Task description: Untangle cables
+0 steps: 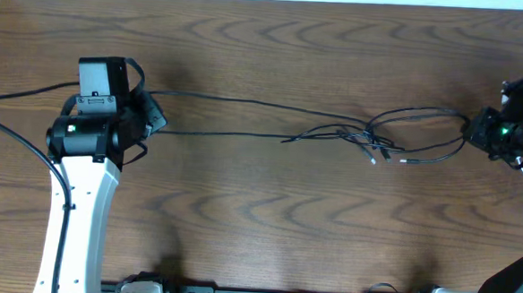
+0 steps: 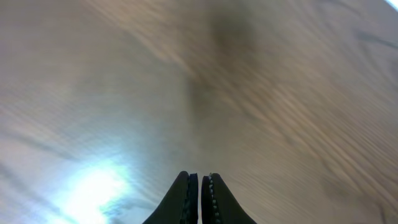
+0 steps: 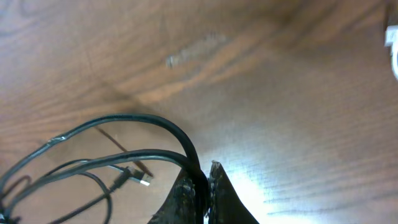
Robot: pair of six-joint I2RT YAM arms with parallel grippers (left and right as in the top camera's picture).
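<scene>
Black cables (image 1: 370, 134) drawn out above a wooden surface (image 1: 240, 217) between two closed hands.

The right hand (image 3: 205, 171) is pinched on two black strands that enter between its fingers. The left hand (image 2: 200, 177) is likewise closed, and the overhead view shows two long strands running up to it. Its own camera shows no cord between the fingers, so a grip there cannot be confirmed. The knot of loops and small plug ends (image 1: 375, 157) hangs in the air, nearer the right hand. Risk: drawing the hands farther apart would probably cinch the loops tighter rather than free them. A plug could also snag inside a loop, or a thin strand could slip out of the pinch.
</scene>
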